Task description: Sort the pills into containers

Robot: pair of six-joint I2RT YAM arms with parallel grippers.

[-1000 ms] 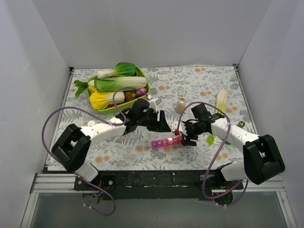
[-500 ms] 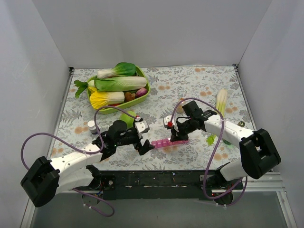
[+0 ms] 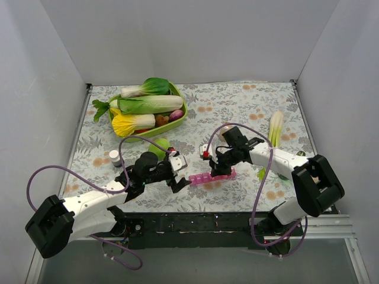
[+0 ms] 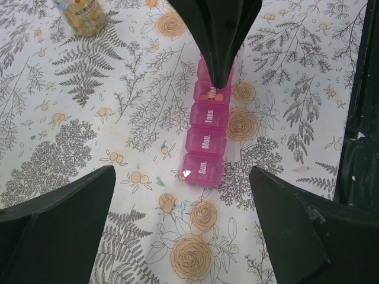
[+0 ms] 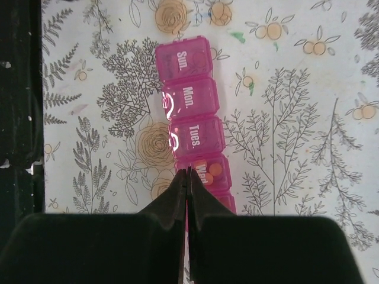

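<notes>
The pink pill organiser (image 3: 212,176) lies on the flowered cloth near the front edge, its lids marked Sun., Mon., Tues. (image 5: 192,112). Orange pills (image 5: 213,170) show in the Wed. compartment (image 4: 212,94). My right gripper (image 5: 188,177) is shut, fingers pressed together, with its tip resting on the left edge of that Wed. compartment; nothing shows between the fingers. It stands over the organiser's middle (image 3: 220,168). My left gripper (image 4: 180,236) is wide open and empty, hanging just off the organiser's Sun. end (image 3: 180,177).
A green tray (image 3: 180,112) of vegetables sits at the back left. A small clear jar (image 4: 80,13) stands behind the organiser. A white bottle (image 3: 114,157) and a green fruit (image 3: 157,145) are at the left, a pale stalk (image 3: 276,125) at the right.
My left arm has drawn back from the middle toward the front left and its gripper has opened. My right gripper has shut and shifted left onto the organiser.
</notes>
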